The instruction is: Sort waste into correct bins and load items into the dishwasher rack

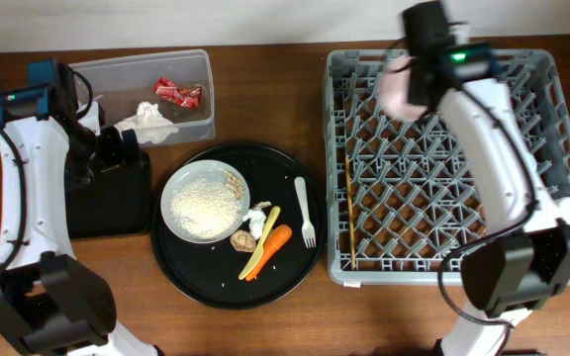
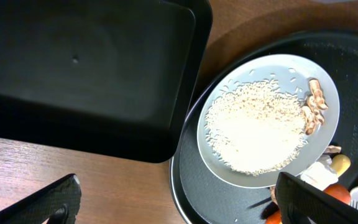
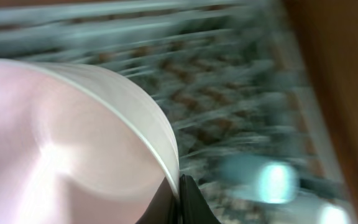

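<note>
My right gripper (image 1: 414,74) is shut on the rim of the pink bowl (image 1: 398,91) and holds it over the far left part of the grey dishwasher rack (image 1: 522,259). The right wrist view is blurred and shows the pinch (image 3: 179,196) on the bowl (image 3: 61,149). My left gripper (image 2: 179,205) is open and empty above the gap between the shallow black rectangular tray (image 2: 86,68) and the white plate (image 2: 229,168) of pale grains (image 2: 253,130). The clear tub (image 1: 201,69) holds the red wrapper (image 1: 179,92) and a white tissue (image 1: 146,121).
The round black tray (image 1: 196,272) carries the plate (image 1: 178,178), a brown lump (image 1: 241,238), a small white scrap (image 1: 257,218), the yellow utensil (image 1: 262,237), the carrot (image 1: 273,243) and the white fork (image 1: 305,213). Chopsticks (image 1: 349,213) lie in the rack's left side. A white cup (image 1: 568,210) sits at its right.
</note>
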